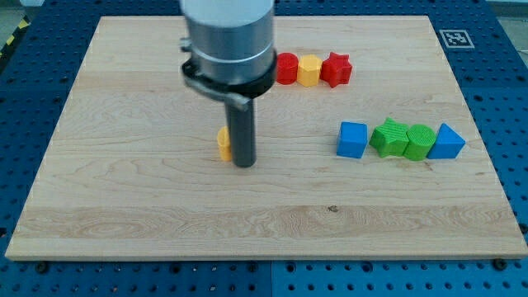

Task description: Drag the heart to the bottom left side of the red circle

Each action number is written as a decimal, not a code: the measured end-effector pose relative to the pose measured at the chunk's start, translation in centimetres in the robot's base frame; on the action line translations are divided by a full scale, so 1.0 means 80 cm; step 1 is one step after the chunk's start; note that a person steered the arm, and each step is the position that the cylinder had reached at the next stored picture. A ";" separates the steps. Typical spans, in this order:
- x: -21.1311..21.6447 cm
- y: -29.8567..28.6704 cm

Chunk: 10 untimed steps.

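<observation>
We are working without a pincer: our tip [244,163] is touching the right side of the yellow heart [223,143], mid-worktop [124,206], well below-left of the red circle [286,68]. We should be circling round it, then pushing it up and rightward.

1. You see a board [124,198] of pale wood, matt, with visible grain and a small dark knot.
2. Your arm's housing [228,33] looks like smooth grey metal with a soft sheen.
3. The rod ending in my tip [244,164] is dark and matt.
4. The blue cube [352,139] and green blocks [404,139] look like smooth matt plastic.
</observation>
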State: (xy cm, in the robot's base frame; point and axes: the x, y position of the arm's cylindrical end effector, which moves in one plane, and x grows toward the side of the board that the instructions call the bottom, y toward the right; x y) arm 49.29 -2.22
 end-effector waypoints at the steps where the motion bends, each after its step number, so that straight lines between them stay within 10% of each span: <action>1: -0.025 0.007; 6: 0.028 -0.057; 10: -0.030 -0.087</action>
State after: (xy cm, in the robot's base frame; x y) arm 46.91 -9.20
